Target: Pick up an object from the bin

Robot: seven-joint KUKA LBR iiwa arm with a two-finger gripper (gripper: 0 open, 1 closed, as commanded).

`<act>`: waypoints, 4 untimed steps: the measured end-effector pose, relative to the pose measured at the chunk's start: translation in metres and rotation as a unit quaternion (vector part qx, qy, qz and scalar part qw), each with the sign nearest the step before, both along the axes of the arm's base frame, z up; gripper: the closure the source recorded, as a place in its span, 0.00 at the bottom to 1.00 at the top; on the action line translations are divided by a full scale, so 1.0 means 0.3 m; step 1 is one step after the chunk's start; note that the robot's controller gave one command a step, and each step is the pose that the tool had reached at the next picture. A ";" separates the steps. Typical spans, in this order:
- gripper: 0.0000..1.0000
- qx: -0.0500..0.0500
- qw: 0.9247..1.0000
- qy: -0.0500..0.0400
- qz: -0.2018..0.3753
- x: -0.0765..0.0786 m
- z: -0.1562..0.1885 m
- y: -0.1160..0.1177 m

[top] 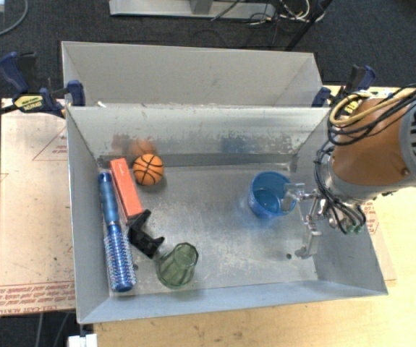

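The gripper (300, 221) hangs at the bin's (222, 233) three o'clock side, fingers spread, nothing between them; a blue cup (268, 196) sits just beside, at its ten o'clock.

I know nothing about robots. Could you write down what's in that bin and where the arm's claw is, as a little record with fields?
Bin: grey metal
Gripper: low at the bin's right side
Nearest thing: blue cup, just left of the gripper
Held: nothing seen
Back left: small orange ball
Left wall: blue brush, orange block beside it
Front left: black piece, green cup
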State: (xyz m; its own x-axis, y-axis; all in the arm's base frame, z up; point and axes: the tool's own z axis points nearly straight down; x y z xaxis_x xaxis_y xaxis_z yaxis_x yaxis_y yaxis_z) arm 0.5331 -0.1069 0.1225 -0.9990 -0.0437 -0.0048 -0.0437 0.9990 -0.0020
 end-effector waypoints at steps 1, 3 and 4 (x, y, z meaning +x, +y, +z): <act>0.00 0.001 0.996 0.001 0.090 0.075 -0.112 0.021; 1.00 0.000 0.998 -0.001 0.062 0.141 -0.145 0.127; 1.00 0.001 1.000 -0.001 0.028 0.086 0.517 0.105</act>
